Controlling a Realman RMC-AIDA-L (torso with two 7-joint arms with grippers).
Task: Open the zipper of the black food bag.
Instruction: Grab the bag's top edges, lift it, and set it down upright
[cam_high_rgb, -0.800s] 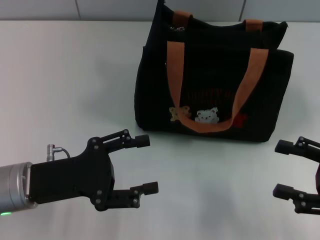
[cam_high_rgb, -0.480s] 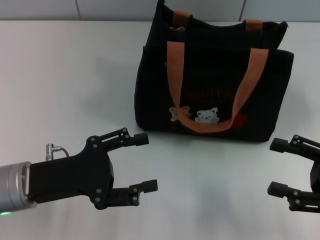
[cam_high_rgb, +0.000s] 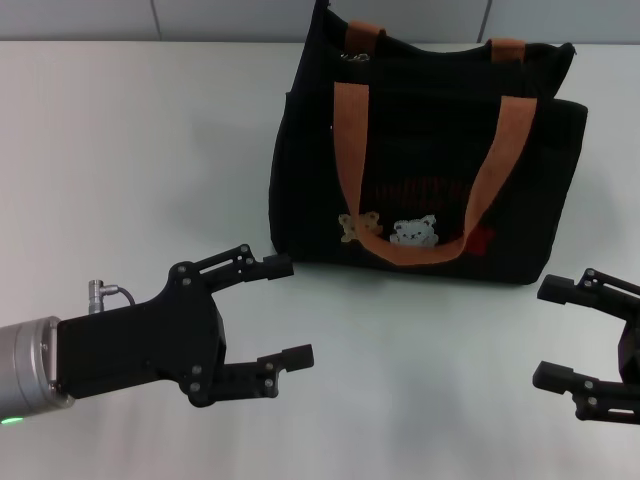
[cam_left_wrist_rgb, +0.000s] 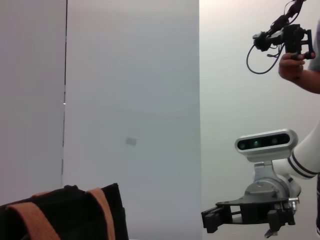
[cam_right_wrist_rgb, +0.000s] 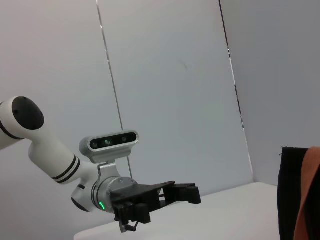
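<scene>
The black food bag stands upright on the white table, its orange-brown handles draped over the front with the bear pictures below. At its top left corner a small silver pull marks the zipper; the rest of the zipper line is too dark to follow. My left gripper is open, low over the table in front of and left of the bag, apart from it. My right gripper is open too, in front of the bag's right corner. The left wrist view shows the bag's end and the right gripper farther off.
The white table stretches left of the bag, bounded by a grey wall behind. In the left wrist view a person's hand holds a cabled device beyond the right arm. The right wrist view shows the left gripper and the bag's edge.
The left gripper has drifted slightly left and toward the bag. The right gripper has shifted a little left. Both stay open, and the bag has not moved.
</scene>
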